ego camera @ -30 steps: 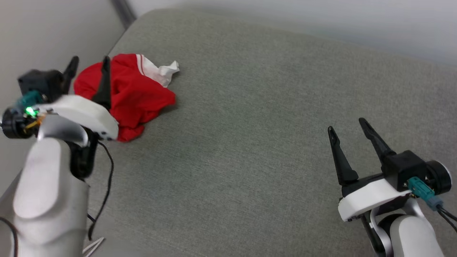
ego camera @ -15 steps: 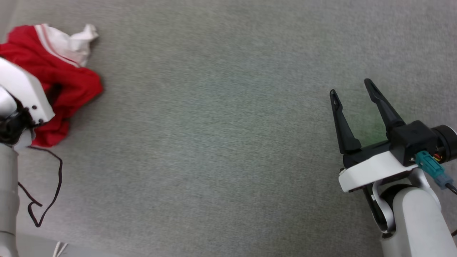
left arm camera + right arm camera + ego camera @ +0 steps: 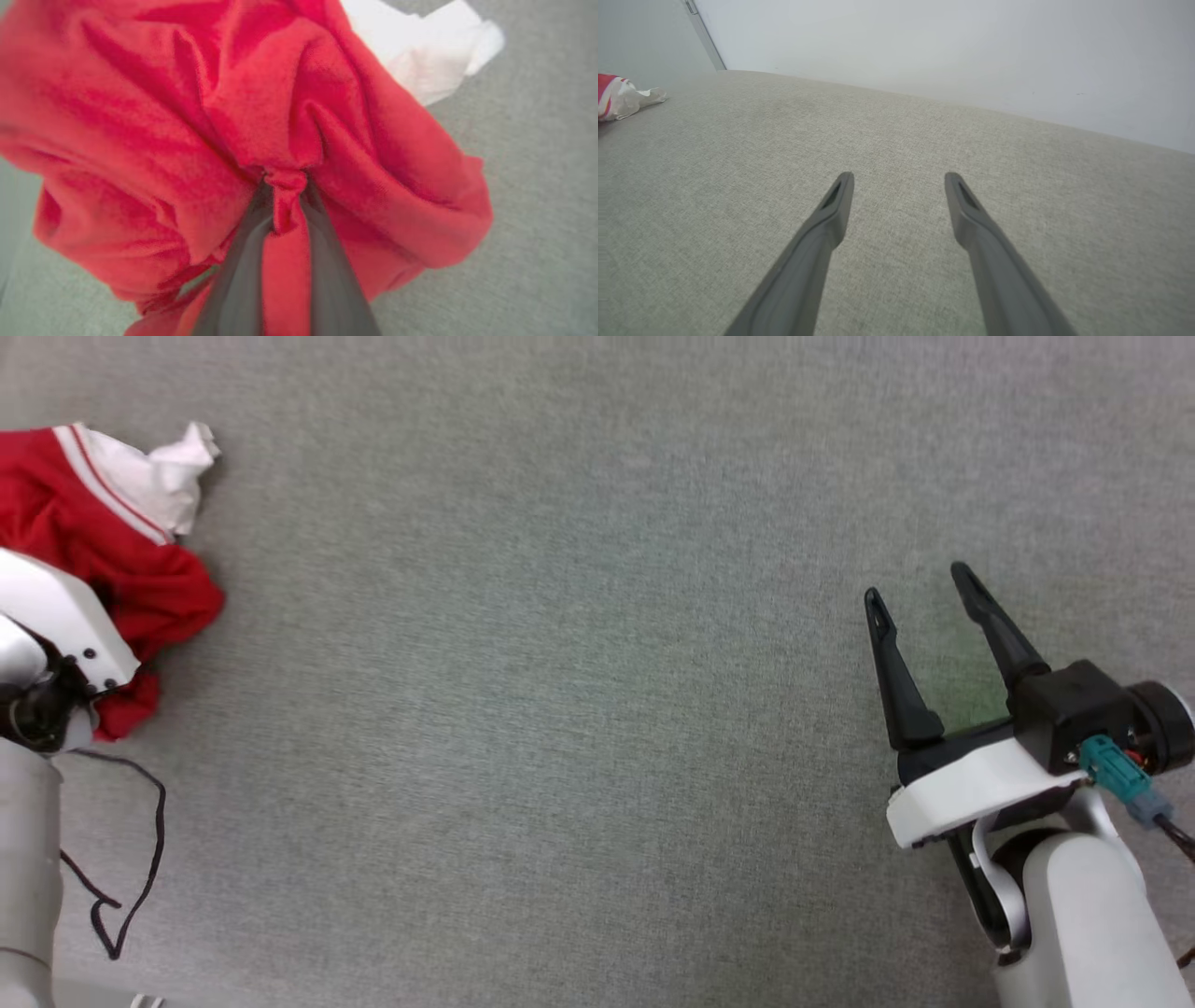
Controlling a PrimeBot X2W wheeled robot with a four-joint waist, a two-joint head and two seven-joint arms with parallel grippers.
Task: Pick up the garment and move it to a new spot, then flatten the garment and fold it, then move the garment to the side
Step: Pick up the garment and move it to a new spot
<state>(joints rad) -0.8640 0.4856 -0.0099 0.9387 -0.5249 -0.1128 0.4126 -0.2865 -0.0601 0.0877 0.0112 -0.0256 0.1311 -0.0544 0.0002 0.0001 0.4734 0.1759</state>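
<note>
The garment (image 3: 103,555) is a crumpled red shirt with a white sleeve and striped trim, bunched at the far left of the grey surface. In the left wrist view my left gripper (image 3: 287,186) is shut on a pinch of the garment (image 3: 261,112), red cloth bunched between the two dark fingers. The head view cuts off those fingers; just the white wrist housing (image 3: 56,616) lies over the cloth. My right gripper (image 3: 920,583) stands open at the lower right, nothing between its fingers (image 3: 831,210). A scrap of the garment (image 3: 619,95) shows at the far left of the right wrist view.
The grey fabric surface (image 3: 560,709) spreads wide between the two arms. A loose black cable (image 3: 131,859) hangs by my left forearm. A pale wall (image 3: 948,46) rises behind the surface's far edge.
The head camera has tilted down and swung right, so the garment now sits at the picture's left edge. My left gripper has closed on the red cloth. The right gripper stays open.
</note>
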